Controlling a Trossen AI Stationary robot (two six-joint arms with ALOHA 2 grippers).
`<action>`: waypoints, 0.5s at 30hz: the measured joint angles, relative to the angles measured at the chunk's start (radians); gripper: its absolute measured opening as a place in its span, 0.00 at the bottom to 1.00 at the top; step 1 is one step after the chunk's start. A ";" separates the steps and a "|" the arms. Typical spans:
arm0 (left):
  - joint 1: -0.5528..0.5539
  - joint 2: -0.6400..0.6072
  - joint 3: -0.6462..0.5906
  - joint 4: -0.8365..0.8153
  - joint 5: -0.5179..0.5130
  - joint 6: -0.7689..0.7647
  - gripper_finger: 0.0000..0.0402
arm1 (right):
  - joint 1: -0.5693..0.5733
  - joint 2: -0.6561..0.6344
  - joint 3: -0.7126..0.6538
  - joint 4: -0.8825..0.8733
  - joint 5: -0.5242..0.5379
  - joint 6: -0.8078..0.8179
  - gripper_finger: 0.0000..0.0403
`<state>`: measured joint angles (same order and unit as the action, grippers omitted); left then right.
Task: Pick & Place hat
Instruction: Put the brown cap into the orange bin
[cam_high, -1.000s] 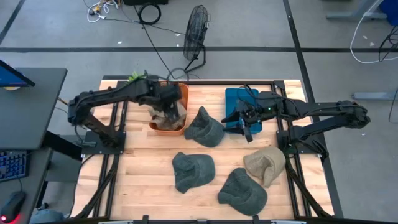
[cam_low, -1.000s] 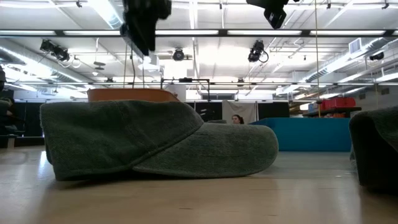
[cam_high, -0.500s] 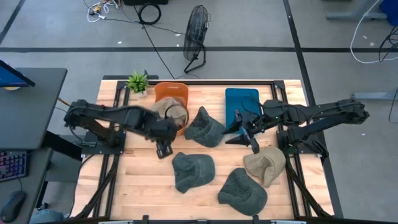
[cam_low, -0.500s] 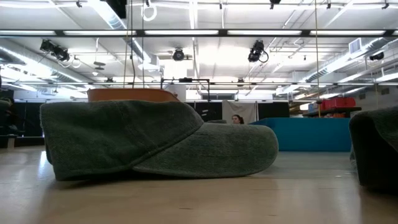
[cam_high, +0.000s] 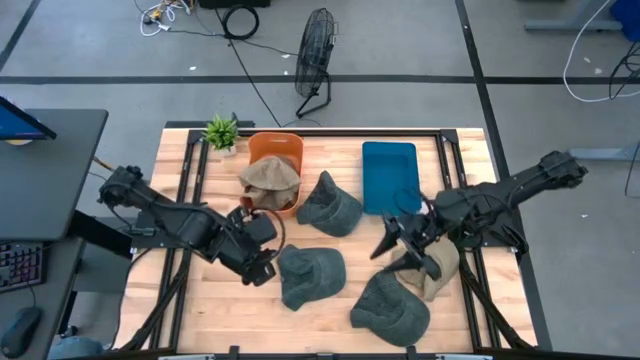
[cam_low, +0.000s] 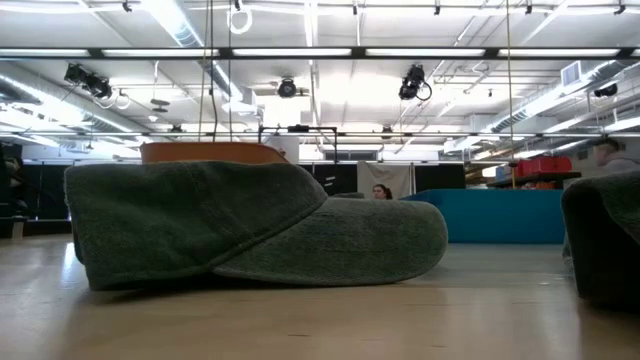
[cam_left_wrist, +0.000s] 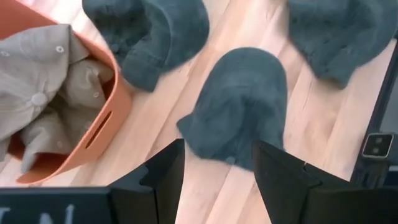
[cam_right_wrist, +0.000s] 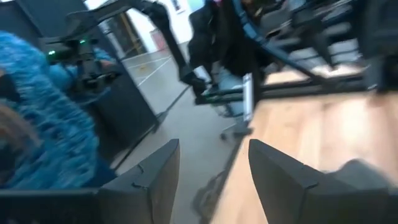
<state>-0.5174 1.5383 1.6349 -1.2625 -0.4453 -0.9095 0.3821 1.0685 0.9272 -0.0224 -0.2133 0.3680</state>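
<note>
I am looking straight down on a pale wooden bench (cam_high: 230, 300) set in a black frame, with both dark arms reaching in from its sides. At the far edge of the bench stands an orange bin (cam_high: 283, 150) with a tan hat (cam_high: 268, 178) lying in it, partly over the rim. Just beside the bin, toward the right, sits a flat blue tray (cam_high: 390, 175). Four more hats lie loose on the wood: a dark green hat (cam_high: 328, 205) next to the bin, a second green hat (cam_high: 310, 276) in the middle, a third green hat (cam_high: 390, 308) at the near edge, and a beige hat (cam_high: 432, 265) on the right. A small potted plant (cam_high: 221, 131) stands at the far left corner. My left hand (cam_high: 257, 262) is high over the bench just left of the middle green hat, its two fingers spread apart and empty; its wrist camera shows that hat between the fingertips (cam_left_wrist: 168, 168) and the orange bin off to one side. My right hand (cam_high: 397, 250) hangs just beside the beige hat, its fingers also spread wide and holding nothing. From bench height, one green hat fills most of the foreground, and neither arm shows there.
</note>
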 joint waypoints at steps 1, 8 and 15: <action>-0.003 0.000 -0.015 0.024 -0.001 0.000 0.47 | 0.018 0.003 0.000 -0.004 -0.001 0.017 0.49; -0.004 0.001 -0.177 0.303 0.044 0.043 0.47 | 0.154 0.039 0.000 -0.207 -0.029 0.183 0.49; 0.004 0.002 -0.257 0.348 0.065 0.003 0.47 | 0.236 0.104 0.000 -0.685 -0.007 0.479 0.49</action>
<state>-0.5133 1.5406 1.3778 -0.9142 -0.3801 -0.9061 0.6176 1.1721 0.9275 -0.7076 -0.2205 0.8469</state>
